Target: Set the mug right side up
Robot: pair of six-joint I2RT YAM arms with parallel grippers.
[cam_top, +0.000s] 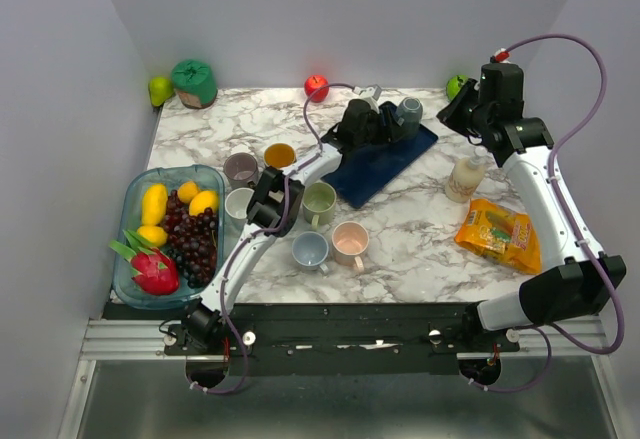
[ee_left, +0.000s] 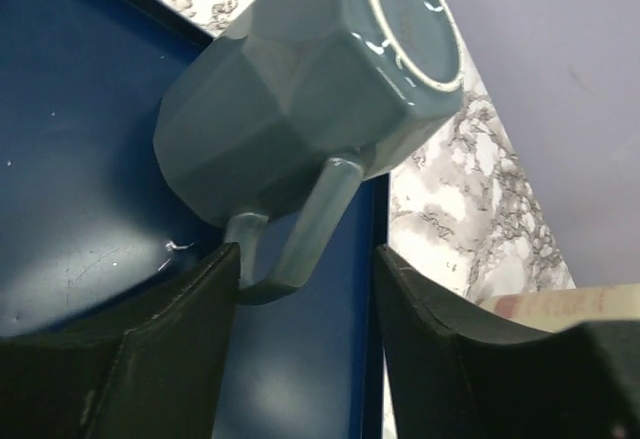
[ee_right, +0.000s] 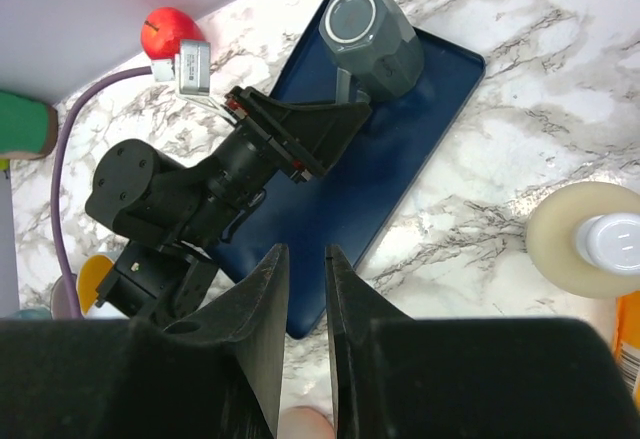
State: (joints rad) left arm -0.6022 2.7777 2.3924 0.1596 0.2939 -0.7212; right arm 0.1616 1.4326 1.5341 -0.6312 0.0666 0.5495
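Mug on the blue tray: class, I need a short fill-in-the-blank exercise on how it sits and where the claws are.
1. The grey-blue mug sits on the blue tray with its base facing ____.
2. The left claw is open, its fingers on either side of the mug's ____.
3. The right claw holds ____.

Missing words: up; handle; nothing

mug (ee_left: 300, 109) rim hidden, facing tray (ee_left: 80, 209) | bottle (ee_right: 590, 244) cut by right edge

2 white-and-black arms (cam_top: 545, 184), purple cables (cam_top: 575, 49), black wedge-shaped fingers (ee_left: 150, 359).
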